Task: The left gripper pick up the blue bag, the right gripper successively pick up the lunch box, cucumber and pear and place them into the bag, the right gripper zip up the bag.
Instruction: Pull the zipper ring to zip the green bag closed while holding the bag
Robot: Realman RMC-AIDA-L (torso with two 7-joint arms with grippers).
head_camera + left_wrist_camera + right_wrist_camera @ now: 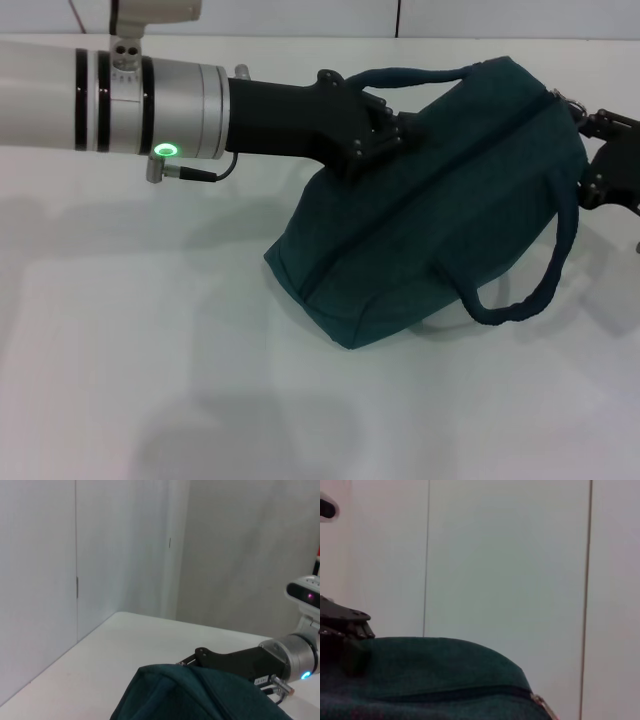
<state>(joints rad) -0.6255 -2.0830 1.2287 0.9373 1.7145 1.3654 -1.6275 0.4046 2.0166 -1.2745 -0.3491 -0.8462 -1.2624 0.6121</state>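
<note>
The blue bag (440, 220) lies tilted on the white table, its zipper line closed along the top. My left gripper (385, 130), on its silver wrist, is shut on the bag's upper edge by the far handle (420, 75) and holds that side raised. My right gripper (590, 150) is at the bag's right end, close to the silver zipper pull (573, 100). The bag also shows in the left wrist view (200, 695) and the right wrist view (430, 670), where the pull (542, 705) shows too. The lunch box, cucumber and pear are out of view.
The bag's near handle (530, 290) hangs down onto the white table (150, 350). White walls stand behind the table (125, 555). The right arm shows beyond the bag in the left wrist view (240, 662).
</note>
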